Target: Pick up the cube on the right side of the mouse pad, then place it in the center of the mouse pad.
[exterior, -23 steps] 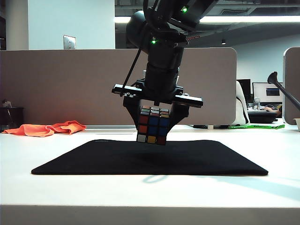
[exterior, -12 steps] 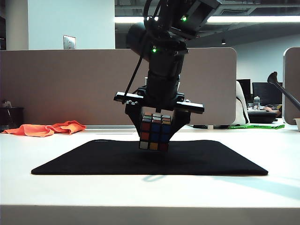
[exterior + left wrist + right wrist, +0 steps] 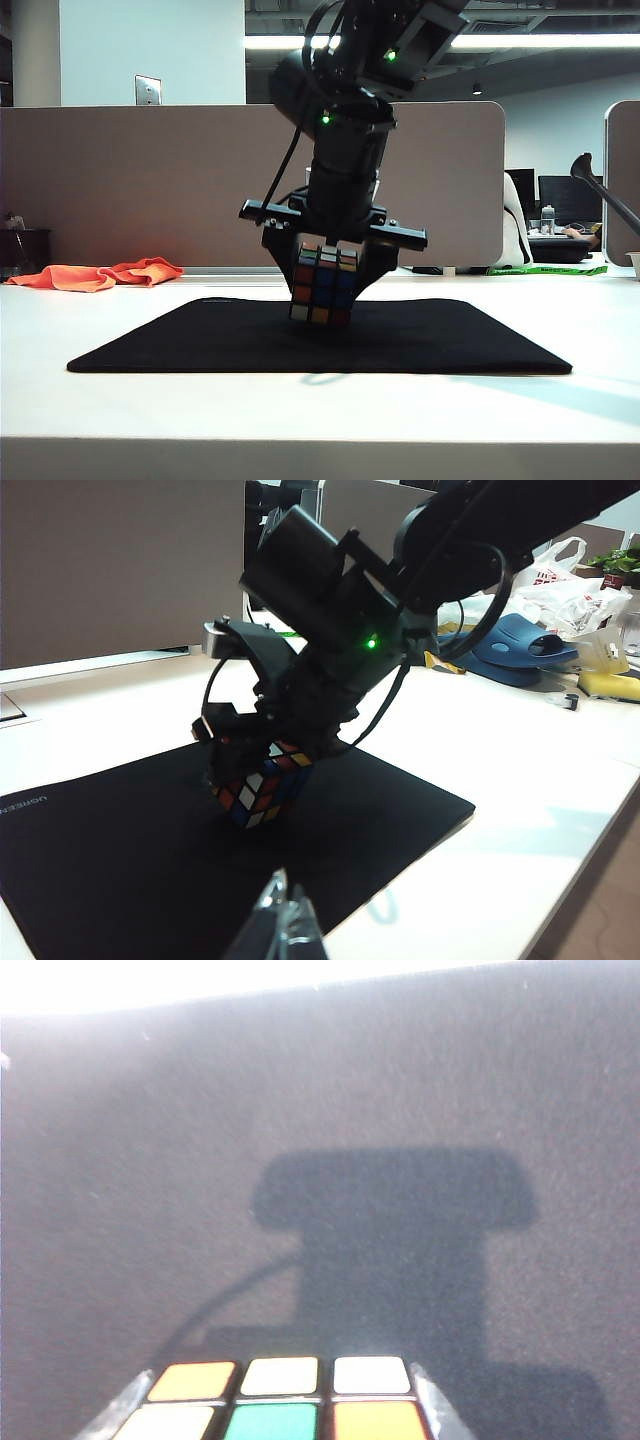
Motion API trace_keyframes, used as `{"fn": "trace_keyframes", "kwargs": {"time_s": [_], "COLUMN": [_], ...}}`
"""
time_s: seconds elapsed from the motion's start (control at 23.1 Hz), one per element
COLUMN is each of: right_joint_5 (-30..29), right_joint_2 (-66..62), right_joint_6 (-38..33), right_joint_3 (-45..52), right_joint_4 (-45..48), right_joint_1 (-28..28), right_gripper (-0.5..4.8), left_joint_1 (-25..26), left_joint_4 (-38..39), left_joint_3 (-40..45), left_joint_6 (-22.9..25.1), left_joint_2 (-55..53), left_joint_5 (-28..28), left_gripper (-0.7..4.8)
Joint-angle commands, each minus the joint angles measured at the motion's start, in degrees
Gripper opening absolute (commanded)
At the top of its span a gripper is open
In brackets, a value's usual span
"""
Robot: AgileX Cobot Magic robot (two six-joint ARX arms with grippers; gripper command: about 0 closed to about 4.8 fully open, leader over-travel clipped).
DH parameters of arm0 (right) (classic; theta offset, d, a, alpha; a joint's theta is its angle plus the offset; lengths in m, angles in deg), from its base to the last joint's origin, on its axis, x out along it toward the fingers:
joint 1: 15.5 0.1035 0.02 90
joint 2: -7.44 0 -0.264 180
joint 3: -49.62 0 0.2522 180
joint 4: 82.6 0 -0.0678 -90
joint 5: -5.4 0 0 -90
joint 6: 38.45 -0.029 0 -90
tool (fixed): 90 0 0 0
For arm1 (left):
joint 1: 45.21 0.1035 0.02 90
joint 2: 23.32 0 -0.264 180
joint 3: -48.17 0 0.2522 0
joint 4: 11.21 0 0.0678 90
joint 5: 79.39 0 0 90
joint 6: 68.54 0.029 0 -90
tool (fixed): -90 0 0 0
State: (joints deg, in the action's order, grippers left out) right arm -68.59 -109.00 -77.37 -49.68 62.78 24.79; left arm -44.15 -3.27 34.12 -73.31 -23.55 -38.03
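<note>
Exterior view: we see right hand (image 3: 322, 290) clamping the cube (image 3: 322, 291), lowered since a second ago, now nearly touching mouse pad (image 3: 180, 340) center, release next. Left hand (image 3: 280, 925) idles at pad's 6 o'clock, fully shut.

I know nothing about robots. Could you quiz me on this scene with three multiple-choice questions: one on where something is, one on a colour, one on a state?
1. Where is the small multicoloured puzzle cube?
A. Beside the cloth
B. Over the middle of the large flat black mouse pad
C. On the bare white table

2. What colour is the crumpled cloth at the far left of the table?
A. Orange
B. Green
C. Blue

3. What is the right gripper doing?
A. Hanging open and empty
B. Gripping the cube between its fingers
C. Pinching the pad's edge

Answers: 1 B, the exterior view shows the cube low over the pad's centre. 2 A, it is plainly orange. 3 B, the right wrist view shows fingers on both sides of the cube. The left gripper waits near the pad's edge.
</note>
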Motion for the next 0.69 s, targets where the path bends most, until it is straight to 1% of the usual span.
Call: {"fn": "trace_keyframes", "kwargs": {"time_s": [0.04,0.22,0.26,0.35,0.48,0.56,0.61,0.69], "right_joint_5": [0.2,0.6,0.6,0.7,0.7,0.8,0.8,0.8], "right_joint_2": [-0.1,-0.4,-0.5,-0.5,-0.5,-0.4,-0.4,-0.4], "right_joint_6": [0.4,0.4,0.4,0.4,0.4,0.4,0.4,0.4], "right_joint_3": [-0.3,-0.3,-0.3,-0.3,-0.3,-0.3,-0.3,-0.3], "right_joint_4": [-0.1,0.1,0.2,0.2,0.2,0.2,0.3,0.3], "right_joint_1": [-0.3,-0.4,-0.4,-0.4,-0.4,-0.4,-0.4,-0.4], "right_gripper": [2.54,2.54,2.57,2.8,2.8,3.04,3.33,3.42], "left_joint_1": [0.0,0.0,0.0,0.0,0.0,0.0,0.0,0.0], "left_joint_4": [-0.7,-0.7,-0.7,-0.7,-0.7,-0.7,-0.7,-0.7], "left_joint_3": [-0.2,-0.2,-0.2,-0.2,-0.2,-0.2,-0.2,-0.2], "left_joint_6": [-0.2,-0.2,-0.2,-0.2,-0.2,-0.2,-0.2,-0.2], "left_joint_2": [-0.1,-0.1,-0.1,-0.1,-0.1,-0.1,-0.1,-0.1], "left_joint_5": [0.0,0.0,0.0,0.0,0.0,0.0,0.0,0.0], "left_gripper": [-0.06,-0.06,-0.06,-0.06,-0.06,-0.06,-0.06,-0.06]}}
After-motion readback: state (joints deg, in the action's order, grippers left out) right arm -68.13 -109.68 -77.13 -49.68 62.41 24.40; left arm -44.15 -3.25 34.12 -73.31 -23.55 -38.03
